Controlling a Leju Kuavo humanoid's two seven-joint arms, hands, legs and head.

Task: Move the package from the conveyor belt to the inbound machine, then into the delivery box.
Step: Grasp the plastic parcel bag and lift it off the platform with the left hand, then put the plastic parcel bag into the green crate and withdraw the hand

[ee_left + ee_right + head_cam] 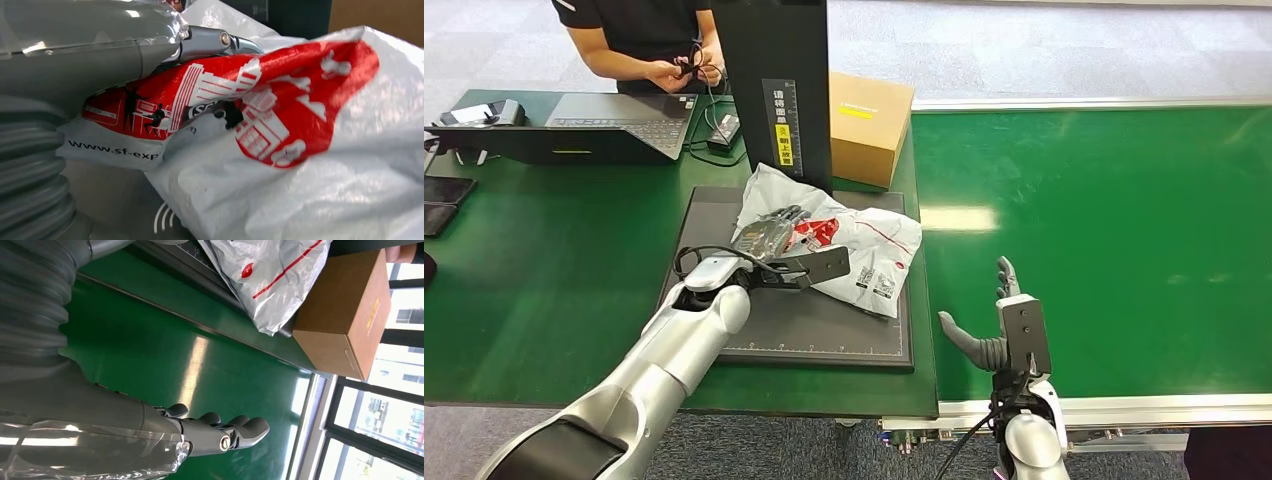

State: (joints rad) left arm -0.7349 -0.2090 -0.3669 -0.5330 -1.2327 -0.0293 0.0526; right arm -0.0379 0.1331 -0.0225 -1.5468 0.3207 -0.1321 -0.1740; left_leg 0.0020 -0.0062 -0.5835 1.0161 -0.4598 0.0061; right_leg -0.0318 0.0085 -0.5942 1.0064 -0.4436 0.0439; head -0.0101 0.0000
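A green worktop (544, 270) carries an open laptop (614, 125), with a person (639, 35) in a dark top behind it handling a cable. A brown cardboard box (869, 125) stands beside a black upright post (774, 80). Grey carpet tiles (1024, 45) cover the floor. Tall windows (395, 405) let in daylight.

Crinkled glossy plastic package (864, 240), matt dark scanner plate (824, 335), smooth shiny green belt (1114, 200), plain cardboard box (869, 125).
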